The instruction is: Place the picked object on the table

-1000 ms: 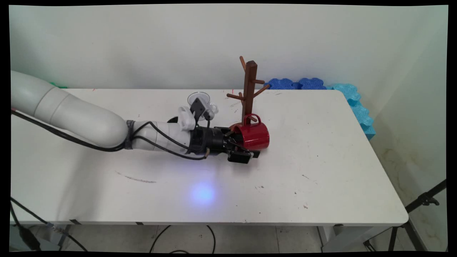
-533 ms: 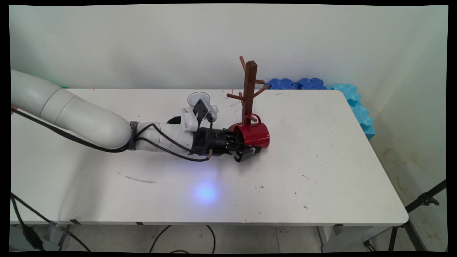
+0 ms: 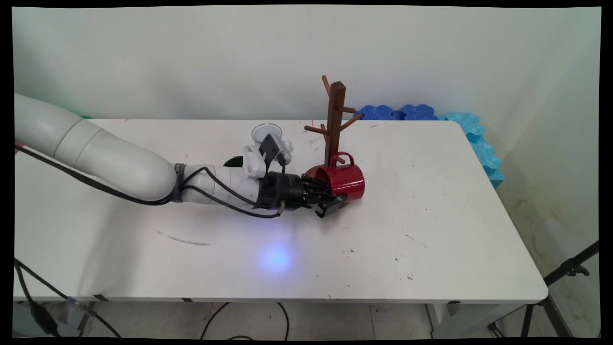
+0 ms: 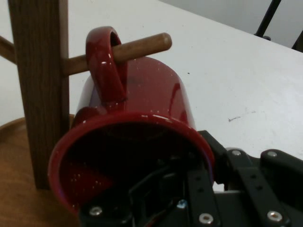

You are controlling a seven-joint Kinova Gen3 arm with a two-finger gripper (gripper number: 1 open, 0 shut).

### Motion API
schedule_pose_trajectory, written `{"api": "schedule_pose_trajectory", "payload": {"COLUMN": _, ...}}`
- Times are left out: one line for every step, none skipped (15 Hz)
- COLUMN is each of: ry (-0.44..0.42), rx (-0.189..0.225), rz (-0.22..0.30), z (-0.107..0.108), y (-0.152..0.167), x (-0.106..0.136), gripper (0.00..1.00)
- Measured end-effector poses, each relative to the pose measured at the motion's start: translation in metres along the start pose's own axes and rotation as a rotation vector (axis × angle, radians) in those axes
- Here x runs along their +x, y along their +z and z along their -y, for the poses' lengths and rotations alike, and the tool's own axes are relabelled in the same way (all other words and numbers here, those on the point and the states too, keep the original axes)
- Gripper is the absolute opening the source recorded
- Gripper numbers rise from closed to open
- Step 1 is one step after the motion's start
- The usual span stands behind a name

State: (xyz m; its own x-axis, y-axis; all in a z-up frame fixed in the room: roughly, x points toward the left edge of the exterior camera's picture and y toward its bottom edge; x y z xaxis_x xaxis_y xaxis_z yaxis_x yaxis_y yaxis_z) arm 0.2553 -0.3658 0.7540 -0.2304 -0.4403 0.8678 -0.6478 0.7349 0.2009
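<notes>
A red mug (image 3: 346, 179) lies on its side at the foot of a brown wooden mug tree (image 3: 335, 120), mouth toward the arm. My gripper (image 3: 332, 200) is shut on the mug's rim, one finger inside and one outside along its near wall. In the hand view the mug (image 4: 156, 94) fills the middle, and its handle (image 4: 102, 61) is looped over a low peg (image 4: 142, 47) of the tree's post (image 4: 42, 85). The tree's round base (image 4: 19, 179) shows at the lower left. My gripper (image 4: 201, 168) straddles the rim at the bottom.
A clear round cup (image 3: 266, 131) stands behind my wrist, and a dark object (image 3: 233, 162) is partly hidden by the arm. Blue foam pieces (image 3: 397, 112) lie along the table's far right edge. A tripod leg (image 3: 570, 270) stands off the right end.
The fingers, spread wide beside the mug a second ago, have shut on its rim. The mug has shifted slightly to the right and up against the tree.
</notes>
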Motion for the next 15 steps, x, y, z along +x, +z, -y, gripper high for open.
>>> {"api": "schedule_pose_trajectory", "payload": {"ry": 0.001, "rx": -0.001, "rz": -0.001, "z": 0.000, "y": 0.000, "x": 0.000, "gripper": 0.00}}
{"api": "schedule_pose_trajectory", "payload": {"ry": 0.002, "rx": -0.003, "rz": -0.002, "z": 0.000, "y": 0.000, "x": 0.001, "gripper": 0.00}}
{"api": "schedule_pose_trajectory", "payload": {"ry": 0.004, "rx": -0.005, "rz": -0.004, "z": -0.001, "y": -0.001, "x": 0.001, "gripper": 0.00}}
{"api": "schedule_pose_trajectory", "payload": {"ry": 0.006, "rx": -0.008, "rz": -0.006, "z": -0.001, "y": -0.001, "x": 0.002, "gripper": 0.00}}
{"api": "schedule_pose_trajectory", "payload": {"ry": 0.008, "rx": -0.011, "rz": -0.008, "z": -0.002, "y": -0.002, "x": 0.002, "gripper": 0.00}}
{"api": "schedule_pose_trajectory", "payload": {"ry": 0.010, "rx": -0.016, "rz": -0.010, "z": -0.003, "y": -0.003, "x": 0.003, "gripper": 0.00}}
{"api": "schedule_pose_trajectory", "payload": {"ry": 0.011, "rx": -0.020, "rz": -0.011, "z": -0.004, "y": -0.004, "x": 0.004, "gripper": 0.00}}
{"api": "schedule_pose_trajectory", "payload": {"ry": 0.012, "rx": -0.024, "rz": -0.013, "z": -0.006, "y": -0.005, "x": 0.005, "gripper": 0.00}}
{"api": "schedule_pose_trajectory", "payload": {"ry": 0.012, "rx": -0.029, "rz": -0.014, "z": -0.007, "y": -0.007, "x": 0.006, "gripper": 0.00}}
{"api": "schedule_pose_trajectory", "payload": {"ry": 0.012, "rx": -0.033, "rz": -0.014, "z": -0.009, "y": -0.008, "x": 0.006, "gripper": 0.00}}
{"api": "schedule_pose_trajectory", "payload": {"ry": 0.012, "rx": -0.035, "rz": -0.014, "z": -0.010, "y": -0.010, "x": 0.007, "gripper": 0.00}}
{"api": "schedule_pose_trajectory", "payload": {"ry": 0.011, "rx": -0.039, "rz": -0.014, "z": -0.012, "y": -0.012, "x": 0.007, "gripper": 0.00}}
{"api": "schedule_pose_trajectory", "payload": {"ry": 0.011, "rx": -0.043, "rz": -0.014, "z": -0.014, "y": -0.014, "x": 0.008, "gripper": 0.00}}
{"api": "schedule_pose_trajectory", "payload": {"ry": 0.010, "rx": -0.048, "rz": -0.014, "z": -0.016, "y": -0.017, "x": 0.009, "gripper": 0.00}}
{"api": "schedule_pose_trajectory", "payload": {"ry": 0.009, "rx": -0.052, "rz": -0.013, "z": -0.019, "y": -0.020, "x": 0.009, "gripper": 0.00}}
